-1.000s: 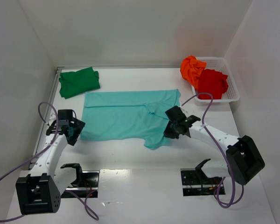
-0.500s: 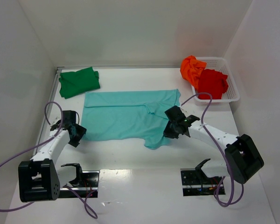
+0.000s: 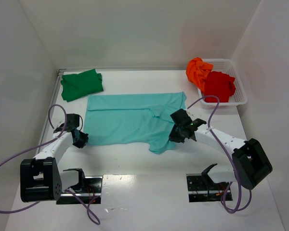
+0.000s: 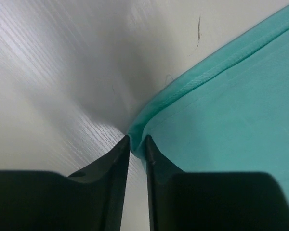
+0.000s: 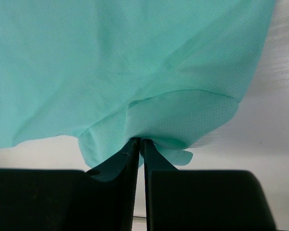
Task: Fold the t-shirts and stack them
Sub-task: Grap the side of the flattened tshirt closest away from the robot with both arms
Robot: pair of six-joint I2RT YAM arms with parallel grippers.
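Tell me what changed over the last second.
The left gripper lowered onto the near-left corner of the light teal t-shirt, and its fingers now pinch the hem. The right gripper stayed shut on that shirt's near-right fold. The dark green t-shirt, orange t-shirt, red t-shirt and basket did not move.

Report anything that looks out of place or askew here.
The orange t-shirt spills crumpled over the left rim of the white basket. The light teal t-shirt lies uneven, its near right part bunched and drooping where the right gripper pinches it.
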